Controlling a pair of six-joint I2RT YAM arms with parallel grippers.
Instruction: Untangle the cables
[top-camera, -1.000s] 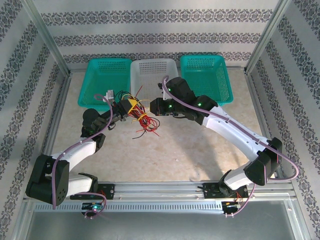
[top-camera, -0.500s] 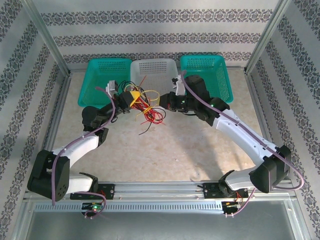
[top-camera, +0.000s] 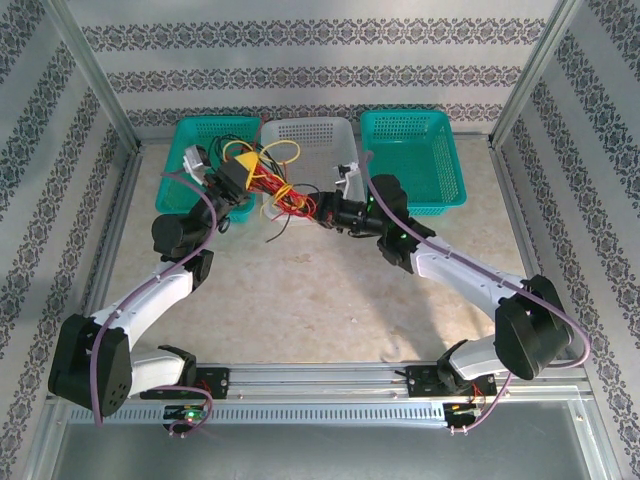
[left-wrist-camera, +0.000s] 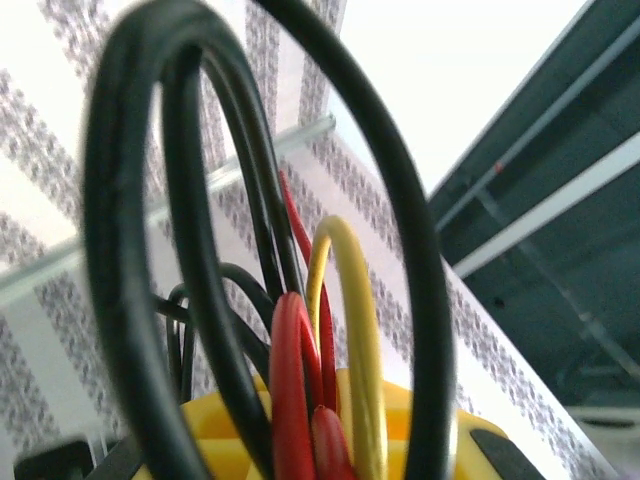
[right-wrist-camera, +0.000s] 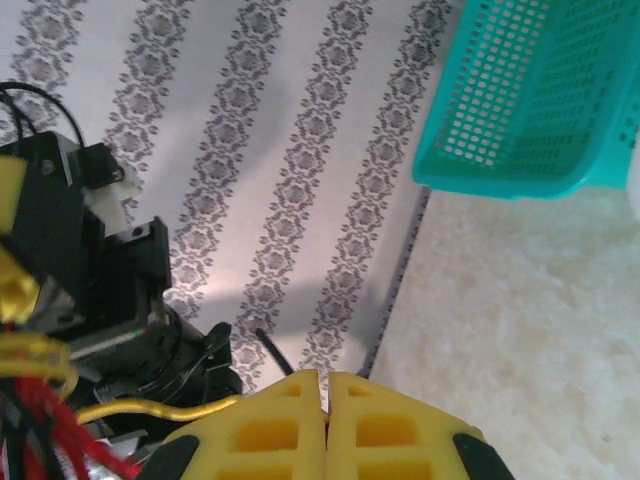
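Our left gripper (top-camera: 240, 168) pinches the knot of the cables (top-camera: 283, 193), raised near the white basket (top-camera: 305, 122), and our right gripper (right-wrist-camera: 322, 388) is pressed together beside it, so we fear pulling apart only tightens the tangle.

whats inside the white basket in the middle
Mostly bare mesh floor in the white basket. A yellow loop of the cables crosses its left side, held up by the left gripper; the right arm hides its near right rim.

No readable text, label or number anywhere.
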